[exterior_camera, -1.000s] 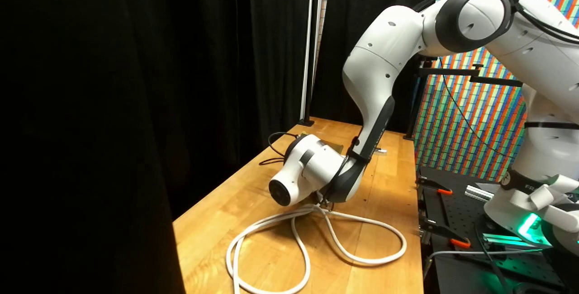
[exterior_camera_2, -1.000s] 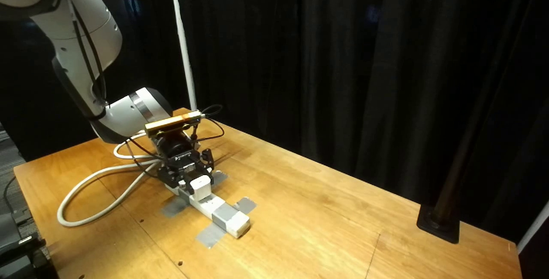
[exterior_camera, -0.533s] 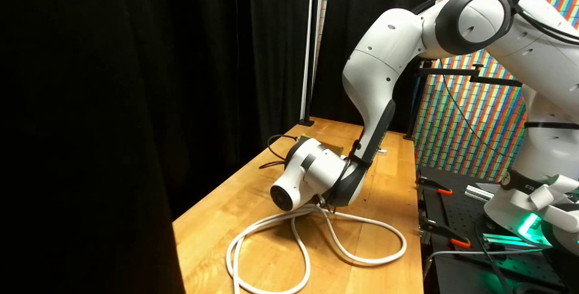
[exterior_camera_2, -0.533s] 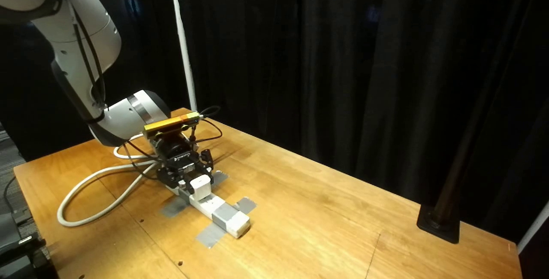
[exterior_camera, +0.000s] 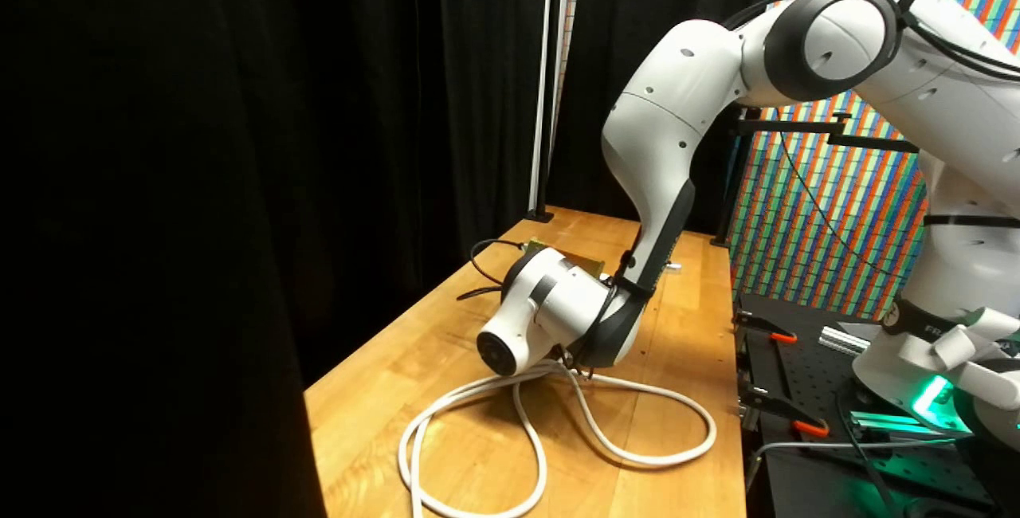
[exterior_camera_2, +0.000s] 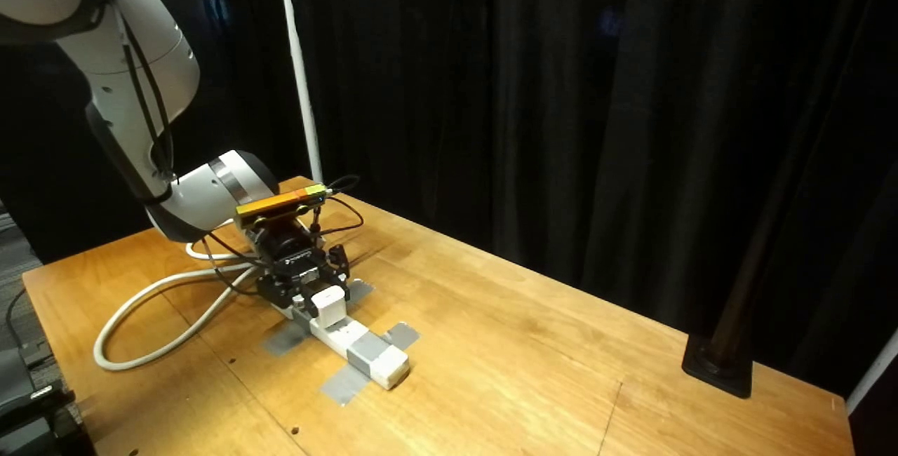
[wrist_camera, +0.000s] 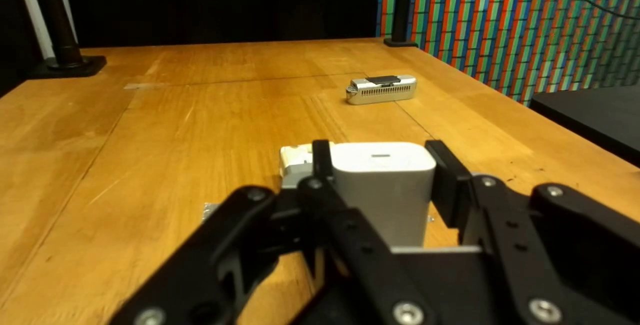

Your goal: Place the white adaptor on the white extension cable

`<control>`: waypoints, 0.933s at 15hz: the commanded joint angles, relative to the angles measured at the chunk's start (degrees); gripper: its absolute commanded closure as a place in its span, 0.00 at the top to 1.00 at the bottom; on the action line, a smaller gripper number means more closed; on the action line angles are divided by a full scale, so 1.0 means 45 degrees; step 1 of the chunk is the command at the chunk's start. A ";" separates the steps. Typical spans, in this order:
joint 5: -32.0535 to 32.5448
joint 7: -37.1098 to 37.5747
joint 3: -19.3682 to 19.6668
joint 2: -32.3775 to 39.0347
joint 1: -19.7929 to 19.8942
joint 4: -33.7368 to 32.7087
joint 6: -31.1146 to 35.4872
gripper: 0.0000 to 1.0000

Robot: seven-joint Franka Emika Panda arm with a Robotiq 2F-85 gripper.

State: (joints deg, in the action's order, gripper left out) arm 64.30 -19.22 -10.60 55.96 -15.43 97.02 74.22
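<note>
Black curtains (exterior_camera_2: 561, 126) hang beyond a grained wooden table (exterior_camera_2: 491, 344). Behind the gripper (wrist_camera: 381, 162), the white extension cable (exterior_camera: 661, 461) lies in round loops; its oblong socket block (exterior_camera_2: 344, 334), strapped by grey tape (exterior_camera_2: 345, 384), runs beneath and ahead of the black fingers (wrist_camera: 321, 160). Farther ahead sits a slotted, metallic-looking piece (wrist_camera: 382, 92). Pinched between the fingers, over the block, is the white adaptor (wrist_camera: 382, 159), smooth and round-edged, hiding part of it in the wrist view; whether they touch cannot be told.
</note>
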 commanded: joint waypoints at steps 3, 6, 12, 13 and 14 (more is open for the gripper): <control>0.0537 -0.0044 0.0144 0.0781 0.0045 -0.0839 0.0044 0.23; 0.0532 -0.0138 0.0142 0.0758 0.0124 -0.0956 0.0012 0.23; 0.0671 -0.0270 0.0134 0.0802 0.0349 -0.1223 0.0042 0.23; 0.0631 -0.0377 0.0102 0.0803 0.0370 -0.1204 0.0008 0.23; 0.0596 -0.0555 0.0057 0.0746 0.0409 -0.1145 0.0015 0.23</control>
State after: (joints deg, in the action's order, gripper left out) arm 66.37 -19.51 -9.95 57.94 -14.12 93.65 73.61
